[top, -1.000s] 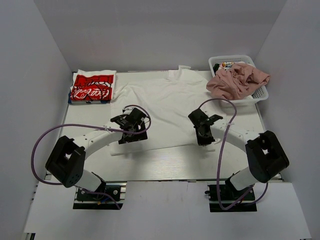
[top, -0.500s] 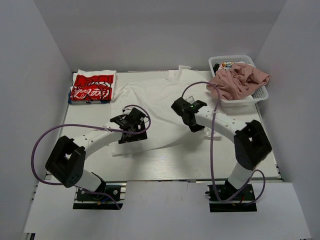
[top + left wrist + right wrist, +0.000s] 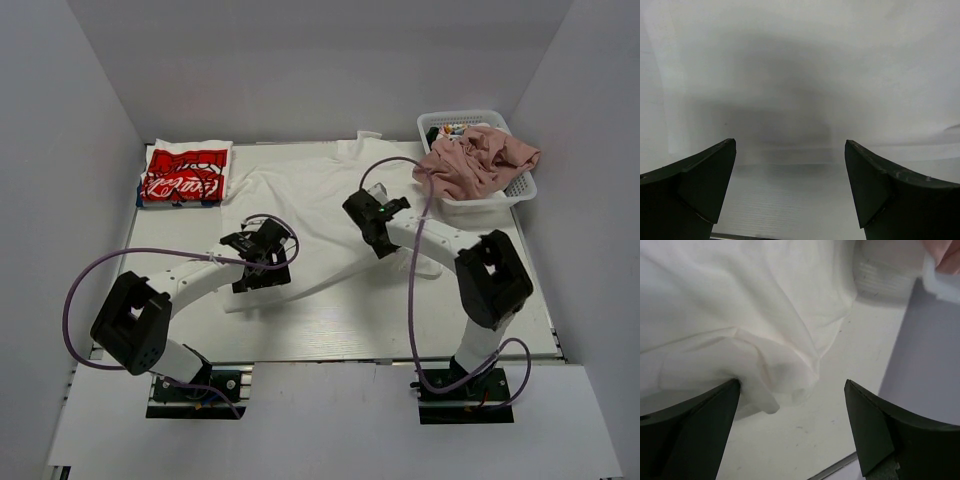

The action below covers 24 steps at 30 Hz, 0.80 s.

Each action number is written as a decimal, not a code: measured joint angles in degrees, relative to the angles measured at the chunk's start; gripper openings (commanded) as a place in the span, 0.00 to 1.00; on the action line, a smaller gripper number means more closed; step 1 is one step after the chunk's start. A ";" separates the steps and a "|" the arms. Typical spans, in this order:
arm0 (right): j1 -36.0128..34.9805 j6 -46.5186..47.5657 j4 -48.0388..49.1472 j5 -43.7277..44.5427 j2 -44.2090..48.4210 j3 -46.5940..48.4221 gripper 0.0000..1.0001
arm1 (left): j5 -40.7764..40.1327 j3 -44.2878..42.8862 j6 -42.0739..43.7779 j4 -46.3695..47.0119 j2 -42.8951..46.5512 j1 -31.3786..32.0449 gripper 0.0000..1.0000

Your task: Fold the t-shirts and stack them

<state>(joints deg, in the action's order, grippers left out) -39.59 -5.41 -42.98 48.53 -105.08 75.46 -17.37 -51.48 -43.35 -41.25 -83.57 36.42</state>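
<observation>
- My left gripper [image 3: 790, 147], centre-left in the top view, gapes wide at the large white t-shirt's [image 3: 315, 195] lower edge.
- My right gripper [image 3: 791, 386], mid-frame, is spread wide over bunched cloth.

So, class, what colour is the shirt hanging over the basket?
The shirt is dusty pink; top view.

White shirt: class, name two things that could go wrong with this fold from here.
The white shirt bunches against a finger of the open right pincer; it may snag and crease. The left pincer is open too, so the near hem is unheld and the fold could skew.
</observation>
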 measured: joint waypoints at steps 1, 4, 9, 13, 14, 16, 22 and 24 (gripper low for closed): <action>0.28 -0.66 0.66 -1.16 2.01 -1.55 0.90 | -0.37 -0.11 -0.79 -0.98 0.02 -0.07 0.99; 1.36 -4.92 3.17 -6.62 9.97 -8.11 0.90 | -1.55 -0.22 -5.20 -4.94 0.48 -1.01 0.99; 2.47 -13.94 6.62 -14.53 20.90 -18.71 0.90 | -2.36 6.23 -11.74 -8.72 7.13 -6.16 0.99; 3.13 -17.77 8.26 -20.55 29.62 -27.74 0.90 | -2.10 11.61 -14.19 -10.73 11.54 -12.39 0.99; 3.45 -18.38 9.49 -22.10 32.54 -30.05 0.88 | -1.86 12.46 -14.51 -10.62 12.11 -13.84 0.99; 4.52 -19.54 11.02 -24.15 37.92 -33.57 0.83 | -1.11 13.29 -14.69 -10.08 12.44 -16.22 0.99; 8.44 -22.36 14.36 -27.06 42.82 -37.75 0.75 | 5.84 14.64 -12.90 -2.43 9.22 -20.06 0.87; 9.51 -23.56 14.67 -27.58 41.59 -37.88 0.67 | 6.93 14.14 -11.65 -2.32 7.41 -20.52 0.77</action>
<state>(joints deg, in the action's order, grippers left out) -30.09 -28.97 -28.32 20.95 -63.48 37.58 -10.44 -37.34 -55.00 -43.57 -76.16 15.90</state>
